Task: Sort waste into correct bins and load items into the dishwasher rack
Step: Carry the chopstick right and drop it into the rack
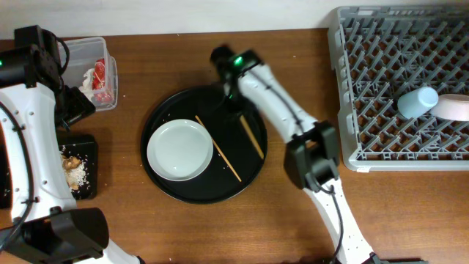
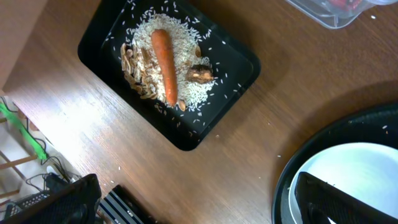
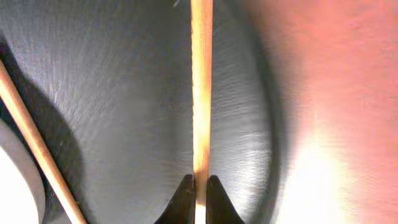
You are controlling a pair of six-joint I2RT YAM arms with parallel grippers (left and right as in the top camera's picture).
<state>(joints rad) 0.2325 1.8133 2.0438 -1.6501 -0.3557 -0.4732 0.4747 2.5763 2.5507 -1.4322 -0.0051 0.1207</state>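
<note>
Chopstick is being lifted off the round tray with your right gripper pinched thinly on it near one end, so a quick lift may let it pivot and slip free.

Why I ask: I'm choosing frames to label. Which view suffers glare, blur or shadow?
Right wrist: soft close-up, the chopstick blurred, pinkish glare washing the table. Left wrist: sharp on the carrot, mild sheen on the table. Overhead: evenly lit, crisp.

place: robot lab bench | evidence: robot arm, loose cables beside wooden table, dishwasher rack
</note>
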